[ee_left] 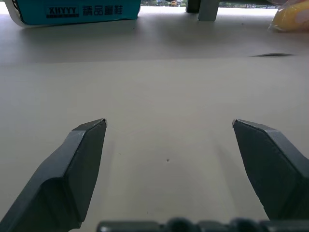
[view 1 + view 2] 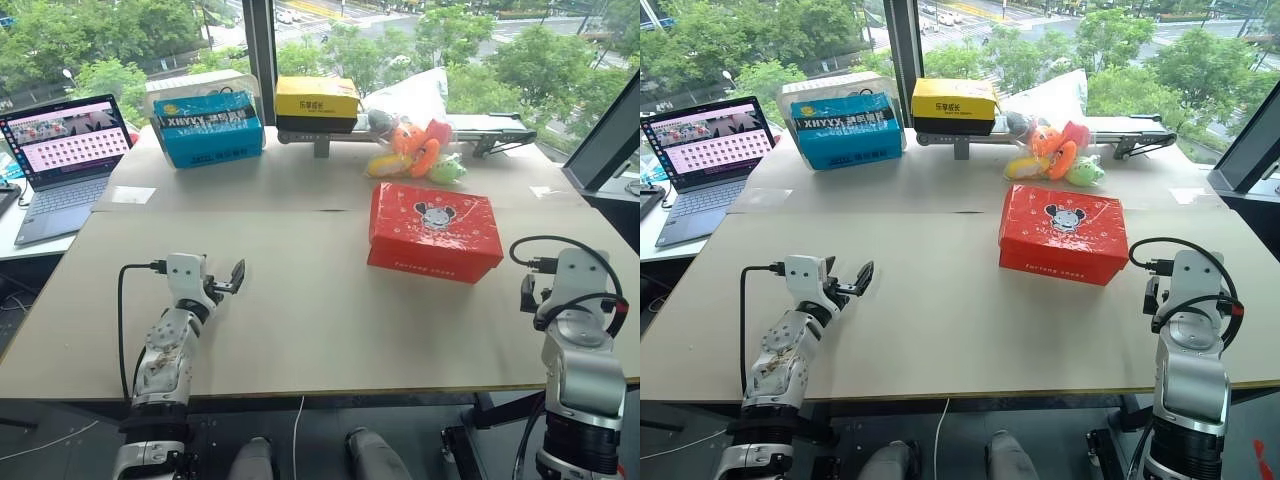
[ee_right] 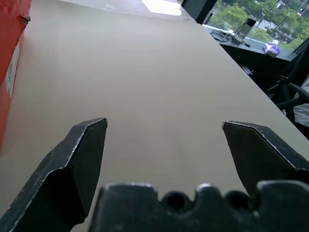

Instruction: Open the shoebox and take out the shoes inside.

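The red shoebox (image 2: pixel 435 232), with a cartoon mouse face on its lid, lies shut on the tan table (image 2: pixel 300 320), right of centre. The shoes are hidden. My left gripper (image 1: pixel 169 123) hovers low over the table's near left part, well left of the box, its jaws wide open around bare tabletop. My right gripper (image 3: pixel 164 123) is open too and holds nothing. It is near the table's right front corner, with the box's red side (image 3: pixel 9 58) just beside it.
Along the back stand a blue box (image 2: pixel 208 128), a yellow-and-black box (image 2: pixel 316 103), orange-green plush toys (image 2: pixel 415 150) with a clear bag, and a metal bar (image 2: pixel 490 135). An open laptop (image 2: pixel 65 160) sits on a side desk at the left.
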You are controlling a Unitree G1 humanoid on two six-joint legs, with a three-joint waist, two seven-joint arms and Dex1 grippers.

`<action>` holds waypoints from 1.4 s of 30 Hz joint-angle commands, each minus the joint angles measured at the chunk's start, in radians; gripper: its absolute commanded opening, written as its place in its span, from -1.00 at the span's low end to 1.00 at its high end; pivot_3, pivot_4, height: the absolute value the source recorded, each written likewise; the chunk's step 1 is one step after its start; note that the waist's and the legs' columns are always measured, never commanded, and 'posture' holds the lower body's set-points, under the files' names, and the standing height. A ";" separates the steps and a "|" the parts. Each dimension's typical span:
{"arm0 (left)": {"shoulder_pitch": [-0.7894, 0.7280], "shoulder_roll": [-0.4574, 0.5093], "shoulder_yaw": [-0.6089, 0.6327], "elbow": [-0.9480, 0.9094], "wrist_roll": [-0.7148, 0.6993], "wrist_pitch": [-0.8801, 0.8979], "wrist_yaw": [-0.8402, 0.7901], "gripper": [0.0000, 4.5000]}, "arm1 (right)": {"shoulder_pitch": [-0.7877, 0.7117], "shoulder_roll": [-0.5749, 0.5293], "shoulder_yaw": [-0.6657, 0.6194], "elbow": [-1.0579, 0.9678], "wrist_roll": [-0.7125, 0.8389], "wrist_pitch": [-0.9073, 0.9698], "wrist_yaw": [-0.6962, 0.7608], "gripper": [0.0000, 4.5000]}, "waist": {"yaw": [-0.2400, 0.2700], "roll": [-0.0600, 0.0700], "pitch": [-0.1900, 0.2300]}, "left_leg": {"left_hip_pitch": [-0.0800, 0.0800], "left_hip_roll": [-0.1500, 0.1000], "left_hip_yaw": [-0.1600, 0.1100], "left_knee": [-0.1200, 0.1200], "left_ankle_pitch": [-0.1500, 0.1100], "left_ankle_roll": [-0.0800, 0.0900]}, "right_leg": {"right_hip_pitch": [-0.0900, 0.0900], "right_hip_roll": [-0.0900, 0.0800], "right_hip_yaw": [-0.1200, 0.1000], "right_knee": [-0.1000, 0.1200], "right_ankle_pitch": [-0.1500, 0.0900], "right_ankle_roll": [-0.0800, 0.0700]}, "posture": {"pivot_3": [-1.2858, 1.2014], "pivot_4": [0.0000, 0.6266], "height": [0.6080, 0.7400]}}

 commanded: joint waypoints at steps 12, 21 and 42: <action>-0.107 -0.009 -0.050 0.046 0.026 0.013 -0.001 0.98 | -0.036 -0.024 -0.019 0.040 -0.026 0.032 -0.022 1.00 | 0.001 0.000 0.000 | 0.000 0.000 0.000 0.003 0.000 0.000 | 0.001 0.000 0.000 0.001 0.000 0.000 | 0.03 -0.52 0.64; -0.309 -0.069 -0.134 0.256 0.085 -0.020 -0.022 0.98 | -0.097 -0.062 -0.013 0.174 -0.028 0.027 -0.020 1.00 | -0.003 0.000 0.000 | -0.002 -0.002 -0.003 0.013 0.000 0.000 | 0.005 -0.002 -0.002 0.002 0.000 0.001 | 0.03 -0.52 0.64; -0.582 -0.237 -0.285 0.623 0.183 -0.053 -0.074 0.98 | -0.323 -0.195 0.061 0.702 -0.003 -0.183 0.061 1.00 | -0.006 -0.001 0.000 | -0.002 -0.005 -0.005 0.012 0.000 0.000 | 0.006 -0.004 -0.002 0.000 0.002 0.006 | 0.03 -0.52 0.64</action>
